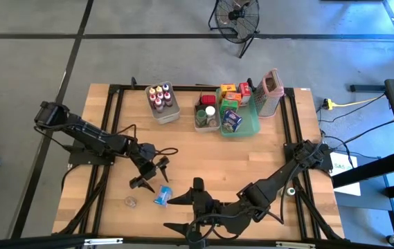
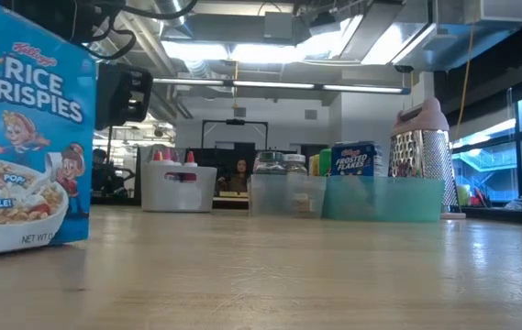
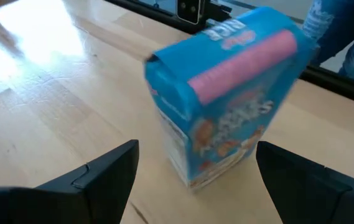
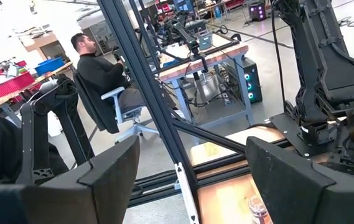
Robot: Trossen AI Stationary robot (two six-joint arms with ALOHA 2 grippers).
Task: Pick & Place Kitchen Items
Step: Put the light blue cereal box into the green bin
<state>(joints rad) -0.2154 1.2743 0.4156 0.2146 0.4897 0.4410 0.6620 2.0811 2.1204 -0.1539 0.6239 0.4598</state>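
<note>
A small blue Rice Krispies box (image 1: 163,196) stands on its bottom end on the wooden table, near the front; it fills the left of the low view (image 2: 22,137). My left gripper (image 1: 151,174) is open just on the far side of it. In the left wrist view the box (image 3: 226,106) stands ahead of the spread fingers, untouched. My right gripper (image 1: 172,214) is open and empty, high over the table's near edge, just right of the box. A tiny clear jar (image 1: 130,202) stands left of the box.
At the back stand a clear bin (image 1: 162,102) of small bottles, a clear bin (image 1: 207,114) of jars, a teal tray (image 1: 239,126) with little boxes, and a grey grater with a pink top (image 1: 271,90). A seated person (image 4: 102,68) shows beyond the table.
</note>
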